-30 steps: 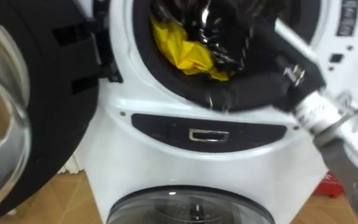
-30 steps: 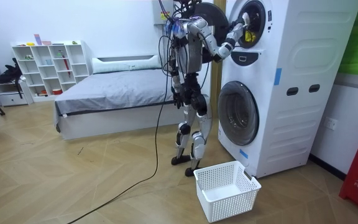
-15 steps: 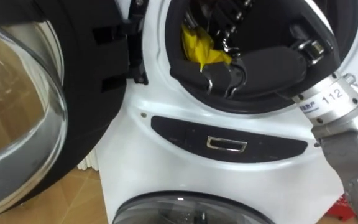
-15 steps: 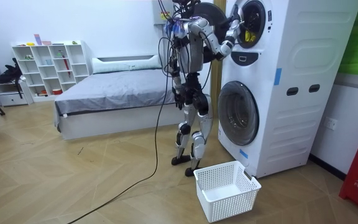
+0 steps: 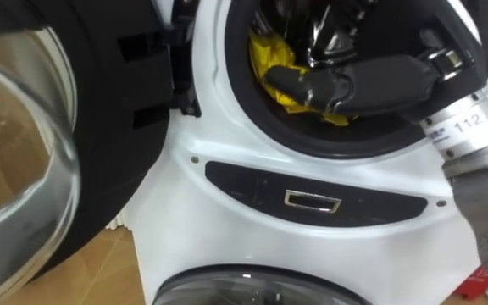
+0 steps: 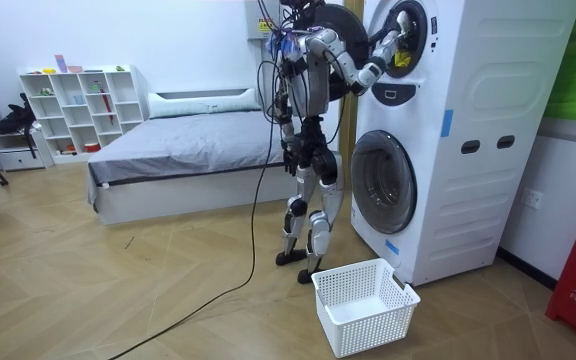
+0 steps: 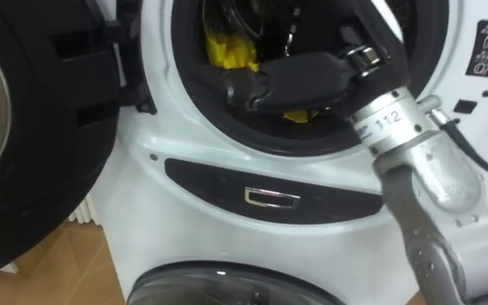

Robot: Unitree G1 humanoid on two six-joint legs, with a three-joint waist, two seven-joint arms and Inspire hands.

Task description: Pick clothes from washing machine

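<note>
right hand off the rim and onto the yellow garment

half a second back the right hand (image 5: 358,80) hung low on the dark door seal (image 5: 242,119) of the upper washing machine (image 6: 468,50). now it has lifted and pushed deeper into the drum, and it lies across the yellow garment (image 5: 269,52). the garment sits at the lower left of the opening, wholly inside the machine. yellow shows above the hand and peeks out beneath it, so the two are touching. the fingers are still open and have not clenched on the cloth, dark against a dark drum

the round door (image 5: 24,169) stands swung open to the robot's left, well clear of the arm. in the room view the robot stands upright facing the stacked machines with its arm raised to the upper opening. the white laundry basket (image 6: 363,305) sits on the floor by its feet, in front of the lower machine, and nothing shows in it

to my eye the reach is still going on and the grasp is yet to come. no clothing has come out, so the task is near its start. the next move calls for a firm hold on the cloth and a pull back over the seal, where the garment could snag or slip free
</note>
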